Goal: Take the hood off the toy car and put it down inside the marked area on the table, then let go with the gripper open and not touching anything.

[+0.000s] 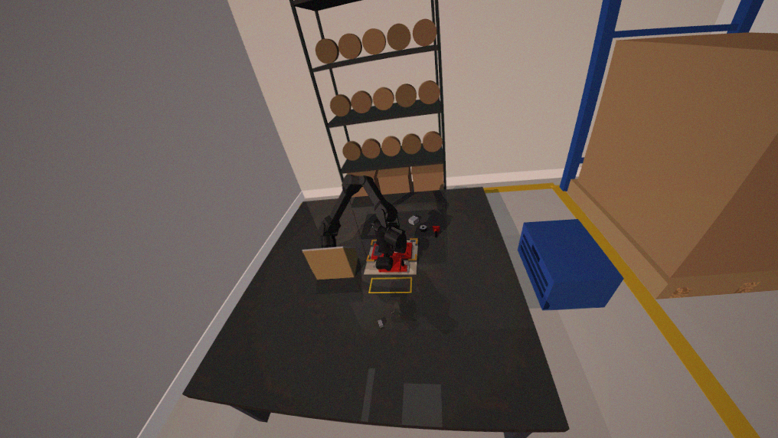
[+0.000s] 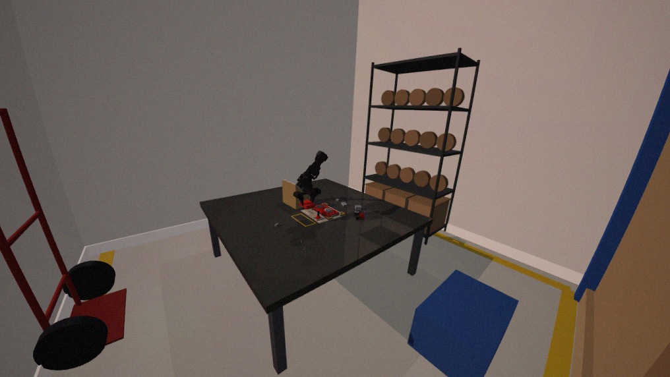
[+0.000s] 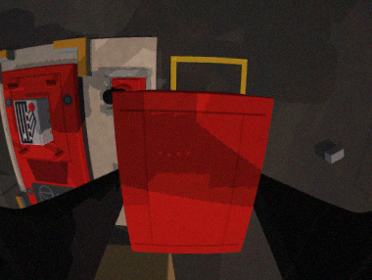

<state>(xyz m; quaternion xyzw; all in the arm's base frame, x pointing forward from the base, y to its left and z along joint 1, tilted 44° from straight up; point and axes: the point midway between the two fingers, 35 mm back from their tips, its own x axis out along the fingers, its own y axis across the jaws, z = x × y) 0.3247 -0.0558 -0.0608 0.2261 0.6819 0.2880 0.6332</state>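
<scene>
My gripper [image 2: 306,202] [image 3: 189,177] is shut on the hood, one black finger on each side. The red hood [image 1: 399,261] [image 2: 307,205] [image 3: 193,147] is held up clear of the car, over the part of the cream board [image 3: 100,147] beside the marked area. The toy car [image 2: 334,211] [image 3: 68,142] sits in its yellow-cornered holder, its front open with a grey engine block [image 3: 43,122] showing. The marked area is a yellow outline [image 1: 390,292] [image 3: 209,60]; in the wrist view the hood hides its near edge.
A red block with a black lever [image 2: 318,216] [image 3: 128,84] stands on the board. An upright tan panel [image 1: 329,263] [image 2: 289,194] stands beside the board. A small grey block [image 1: 380,323] [image 3: 334,156] lies beyond the marked area. A white block [image 1: 413,220], a wheel [image 1: 423,227] and a red part [image 1: 436,229] lie behind the car.
</scene>
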